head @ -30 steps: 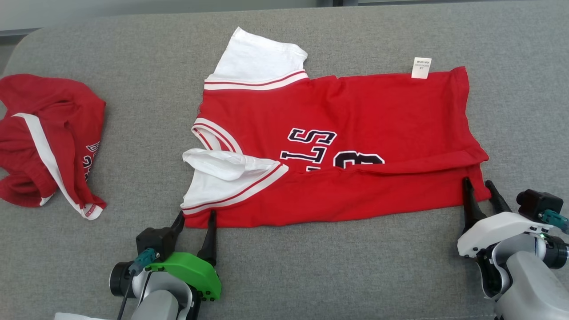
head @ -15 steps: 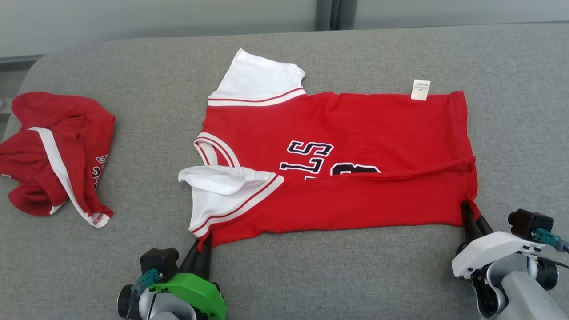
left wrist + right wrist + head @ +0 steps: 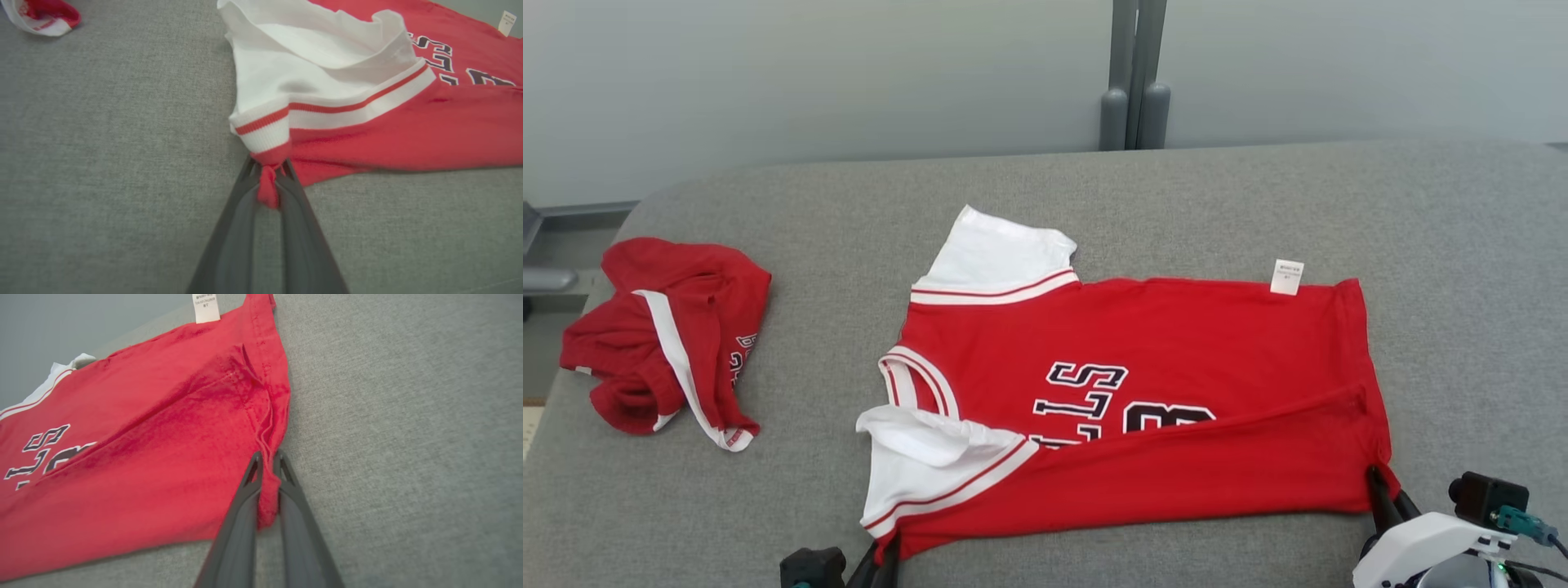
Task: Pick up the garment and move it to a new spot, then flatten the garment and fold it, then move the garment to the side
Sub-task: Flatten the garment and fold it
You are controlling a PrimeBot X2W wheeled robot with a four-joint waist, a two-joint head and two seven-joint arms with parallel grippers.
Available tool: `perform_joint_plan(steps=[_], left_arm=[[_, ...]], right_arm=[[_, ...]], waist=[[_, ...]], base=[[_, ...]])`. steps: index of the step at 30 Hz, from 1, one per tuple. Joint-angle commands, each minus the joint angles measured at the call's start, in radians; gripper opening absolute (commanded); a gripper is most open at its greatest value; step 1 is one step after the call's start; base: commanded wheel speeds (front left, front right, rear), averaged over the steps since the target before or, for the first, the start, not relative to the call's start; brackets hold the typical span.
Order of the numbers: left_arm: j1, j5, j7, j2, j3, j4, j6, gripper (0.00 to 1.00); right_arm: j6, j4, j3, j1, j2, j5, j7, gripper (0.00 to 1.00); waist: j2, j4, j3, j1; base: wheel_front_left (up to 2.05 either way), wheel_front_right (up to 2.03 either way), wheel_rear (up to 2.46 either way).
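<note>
Garment: the red jersey T-shirt with white sleeves and black "BULLS 23" print [image 3: 1143,351] lies spread on the grey fabric surface [image 3: 1258,196], well to the right of the crumpled red-and-white cloth [image 3: 670,335]. A near strip laps over the lower print.
My left hand [image 3: 269,179]: clamped on the near corner under the bunched white sleeve [image 3: 310,81], at the end nearer the crumpled cloth.
My right hand [image 3: 267,457]: clamped on the near hem corner, at the end farthest from the crumpled cloth.
Step, as I judge it: dragging the jersey toward me across the table, with the near edge held at both ends.
Doing it well: I draw both hands back together, low along the table, with the edge taut between them.
Risk: both pinches look thin, so a jerk could pull the cloth free.
</note>
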Motion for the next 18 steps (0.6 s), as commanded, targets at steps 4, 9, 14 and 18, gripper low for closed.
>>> perform_joint_plan(steps=[4, 9, 14, 18], left_arm=[[0.041, 0.028, 0.001, 0.006, 0.018, 0.018, -0.003, 0.0], [0.062, 0.029, 0.001, 0.006, 0.019, 0.028, -0.008, 0.0], [0.053, 0.046, 0.001, 0.006, 0.024, 0.012, 0.02, 1.0], [0.06, 0.129, 0.001, 0.007, 0.041, -0.066, 0.079, 1.0]], right_arm=[[-0.001, -0.008, 0.016, 0.053, -0.013, 0.024, -0.001, 0.0], [-0.001, -0.012, 0.031, 0.071, -0.017, 0.045, -0.001, 0.16], [-0.001, -0.025, -0.002, 0.061, -0.022, 0.027, -0.001, 1.0], [-0.001, -0.069, -0.074, 0.069, -0.027, -0.017, -0.001, 1.0]], waist=[[0.0, -0.007, -0.072, 0.0], [0.0, -0.016, -0.076, 0.0], [0.0, -0.016, -0.067, 0.0], [0.0, -0.01, -0.058, 0.0]], base=[[0.0, 0.0, 0.0], [0.0, 0.0, 0.0], [0.0, 0.0, 0.0], [0.0, 0.0, 0.0]])
